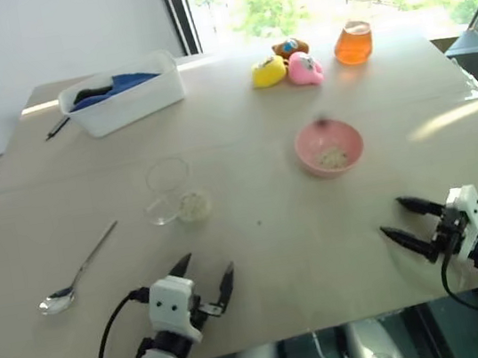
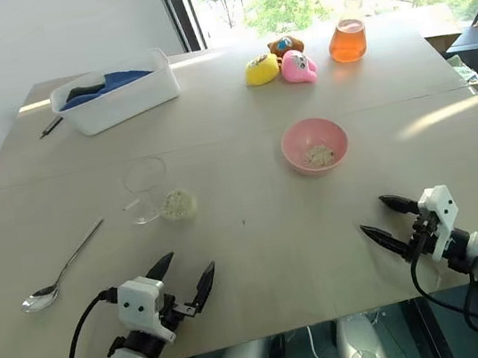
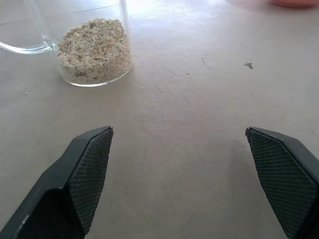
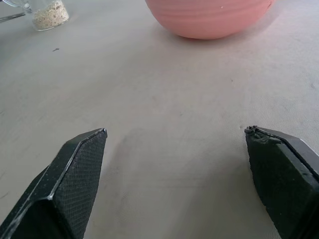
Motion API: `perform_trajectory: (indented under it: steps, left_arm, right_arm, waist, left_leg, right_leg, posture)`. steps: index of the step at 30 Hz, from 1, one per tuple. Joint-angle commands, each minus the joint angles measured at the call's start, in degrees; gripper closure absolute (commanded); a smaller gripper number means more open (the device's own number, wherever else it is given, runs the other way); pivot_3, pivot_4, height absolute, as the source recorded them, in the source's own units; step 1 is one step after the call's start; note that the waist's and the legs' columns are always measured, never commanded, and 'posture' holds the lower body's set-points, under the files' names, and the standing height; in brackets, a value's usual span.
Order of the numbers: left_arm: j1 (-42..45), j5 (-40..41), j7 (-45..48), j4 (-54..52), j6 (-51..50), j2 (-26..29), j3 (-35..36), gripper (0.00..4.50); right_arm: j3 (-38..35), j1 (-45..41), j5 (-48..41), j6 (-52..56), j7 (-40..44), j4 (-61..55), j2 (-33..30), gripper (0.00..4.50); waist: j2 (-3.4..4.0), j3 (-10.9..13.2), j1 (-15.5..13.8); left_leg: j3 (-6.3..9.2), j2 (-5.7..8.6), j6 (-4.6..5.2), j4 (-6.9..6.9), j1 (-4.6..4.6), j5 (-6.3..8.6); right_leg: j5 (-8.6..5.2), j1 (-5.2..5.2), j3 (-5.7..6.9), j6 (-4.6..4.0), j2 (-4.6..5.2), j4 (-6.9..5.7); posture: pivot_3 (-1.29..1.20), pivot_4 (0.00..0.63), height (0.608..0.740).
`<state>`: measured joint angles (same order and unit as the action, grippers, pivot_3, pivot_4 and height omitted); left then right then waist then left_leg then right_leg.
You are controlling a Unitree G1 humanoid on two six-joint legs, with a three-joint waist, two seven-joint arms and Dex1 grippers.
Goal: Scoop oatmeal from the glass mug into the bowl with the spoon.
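The glass mug (image 1: pixel 172 192) stands left of the table's middle, with pale oatmeal (image 1: pixel 193 205) in its bottom. In the left wrist view the mug (image 3: pixel 94 50) is just ahead of my left gripper (image 3: pixel 179 132). The pink bowl (image 1: pixel 329 147) sits to the right of the mug and holds a little oatmeal (image 1: pixel 333 158). The silver spoon (image 1: pixel 78 275) lies flat at the near left, head toward me. My left gripper (image 1: pixel 206 272) hangs open and empty in front of the mug. My right gripper (image 1: pixel 393 217) is open and empty at the near right, pointing toward the bowl (image 4: pixel 209 17).
A white tub (image 1: pixel 123 93) with blue cloth stands at the far left, with a dark pen (image 1: pixel 57 127) beside it. Small toy figures (image 1: pixel 285 66) and a flask of orange liquid (image 1: pixel 354 36) stand at the far edge. Both grippers are close to the table's near edge.
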<state>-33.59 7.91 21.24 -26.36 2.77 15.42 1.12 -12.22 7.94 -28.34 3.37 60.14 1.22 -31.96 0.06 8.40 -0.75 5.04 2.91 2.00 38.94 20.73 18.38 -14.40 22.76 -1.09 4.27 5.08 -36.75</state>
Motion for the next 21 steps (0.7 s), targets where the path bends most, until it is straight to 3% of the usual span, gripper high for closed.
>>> perform_trajectory:
  steps: [1, 10, 13, 21]
  left_arm:
    - [0.1, -0.1, 0.2, -0.7, 0.8, 0.3, 0.1, 0.03]
    - [-3.9, 1.5, -5.2, -4.3, -2.1, -3.6, 3.9, 0.03]
    - [-4.7, 4.9, -2.7, -6.0, -2.2, -1.7, 7.2, 0.03]
    - [-2.7, 15.3, 2.9, -8.6, -15.6, 13.0, 26.2, 0.03]
  right_arm:
    - [-0.6, -1.2, 0.0, -1.0, 0.7, 0.8, -0.5, 0.00]
    - [1.9, -4.7, -3.8, 5.1, 3.7, -4.1, -1.7, 0.00]
    - [3.5, -6.2, -6.9, 10.5, 4.4, -9.1, -2.3, 0.00]
    - [10.7, -14.6, -18.0, 26.5, 5.2, -26.8, -5.7, 0.00]
  waist:
    - [0.00, 0.0, 0.0]
    - [0.01, 0.1, 0.1]
    - [0.03, 0.1, 0.0]
    - [0.01, 0.3, 0.0]
  left_leg:
    - [0.00, 0.00, 0.00, 0.00, 0.00, 0.00]
    - [-0.02, 0.00, 0.00, 0.00, 0.02, 0.00]
    - [0.06, -0.07, 0.01, 0.00, 0.02, 0.00]
    - [0.17, -0.04, -0.01, 0.00, 0.07, 0.00]
  right_leg:
    - [0.00, 0.00, 0.00, 0.00, 0.00, 0.00]
    - [0.00, 0.01, -0.03, 0.00, 0.06, 0.02]
    - [0.00, 0.01, 0.02, -0.01, 0.12, 0.00]
    - [-0.01, 0.01, 0.18, -0.01, -0.03, 0.01]
  posture:
    - [0.00, 0.150, 0.740]
    - [0.00, 0.150, 0.740]
    - [0.00, 0.150, 0.740]
    - [0.00, 0.150, 0.740]
